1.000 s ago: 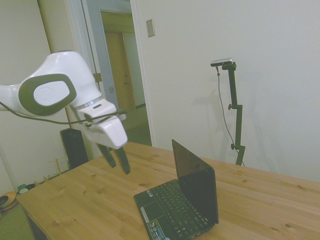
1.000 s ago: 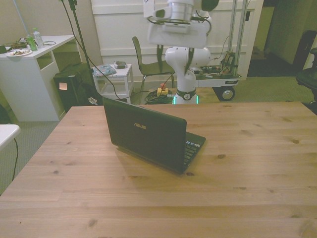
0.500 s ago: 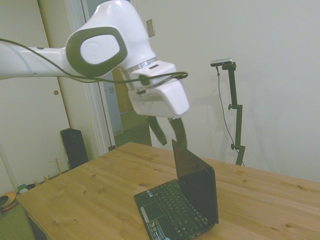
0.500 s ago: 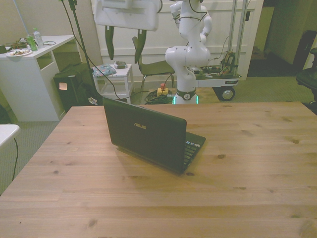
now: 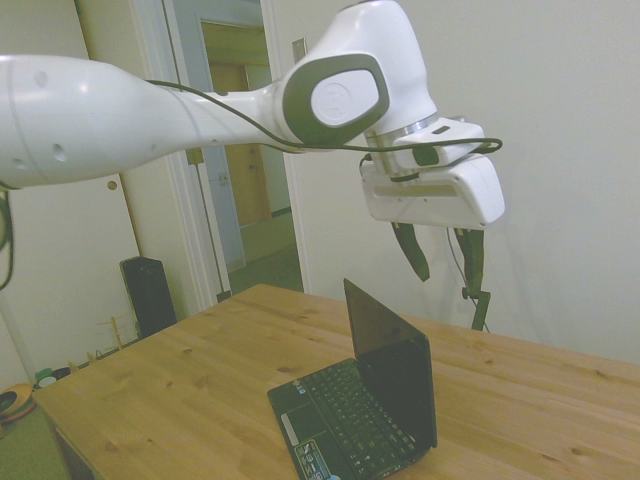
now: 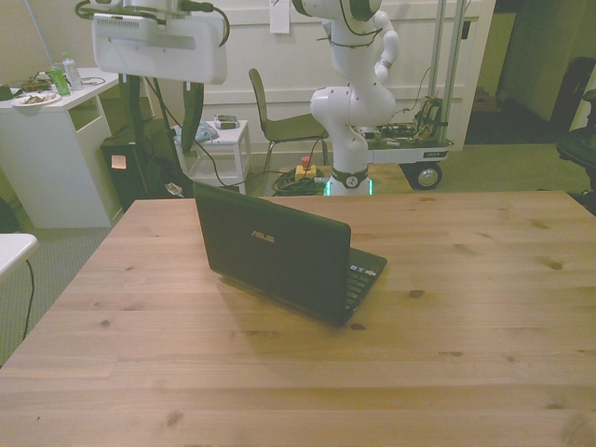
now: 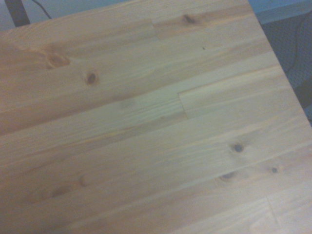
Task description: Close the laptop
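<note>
**On the table: laptop wide open, closing not begun**

Across the wooden table (image 6: pixel 484 307), which fills most of the front view, only one thing stands: the laptop (image 6: pixel 279 251). It sits slightly left of centre, toward the far side of the top in the front view, lid back facing the camera. In the side view it's at the near edge, keyboard toward the camera.

Progress, as I judge it: nothing done yet. Lid is up at roughly a right angle to the base, maybe leaning back a bit past upright. No contact w/ the arm. Whole job remains: get the hand behind or above the lid's top edge, then push it down & forward onto the keyboard.

Arm (image 5: pixel 150 110) reaches in high over the table. Hand (image 5: pixel 440 262) hangs well above the laptop, behind the screen's back side in the side view; in the front view it's up & to the left of the lid. Its two dark fingers (image 5: pixel 411 252) point down, spread apart, holding nothing.

Laptop look: small black netbook, matte lid w/ a faint logo, glossy dark screen, black keys, small stickers at the palm-rest corner nearest the side camera.

Wrist view shows bare table planks only, no laptop.
</note>
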### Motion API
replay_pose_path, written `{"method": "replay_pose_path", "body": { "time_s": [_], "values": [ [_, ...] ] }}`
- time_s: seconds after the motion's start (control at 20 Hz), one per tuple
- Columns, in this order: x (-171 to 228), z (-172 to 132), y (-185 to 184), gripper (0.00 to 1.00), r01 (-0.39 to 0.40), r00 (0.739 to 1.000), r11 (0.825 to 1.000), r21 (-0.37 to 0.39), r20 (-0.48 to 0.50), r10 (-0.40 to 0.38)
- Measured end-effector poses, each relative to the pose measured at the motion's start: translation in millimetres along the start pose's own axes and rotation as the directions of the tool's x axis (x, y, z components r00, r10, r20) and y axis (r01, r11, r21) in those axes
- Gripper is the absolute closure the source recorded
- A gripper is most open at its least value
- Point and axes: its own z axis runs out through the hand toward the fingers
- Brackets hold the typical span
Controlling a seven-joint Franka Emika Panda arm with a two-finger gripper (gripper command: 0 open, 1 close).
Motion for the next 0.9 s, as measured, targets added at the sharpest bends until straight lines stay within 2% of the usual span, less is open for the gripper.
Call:
{"method": "replay_pose_path", "body": {
  "time_s": [0.15,0.2,0.4,0.55,0.7,0.9],
  "values": [
    [0,22,-41,0.0,0.043,0.999,0.999,0.002,0.016,-0.044],
    [-4,29,-55,1.0,0.062,0.998,0.998,0.003,0.025,-0.062],
    [-26,47,-97,1.0,0.113,0.992,0.994,0.012,0.06,-0.113],
    [-46,51,-109,1.0,0.109,0.99,0.994,0.015,0.093,-0.11],
    [-68,53,-105,1.0,0.094,0.986,0.996,0.008,0.14,-0.094],
    [-83,61,-83,1.0,0.067,0.983,0.998,-0.005,0.172,-0.065]
  ]
}}
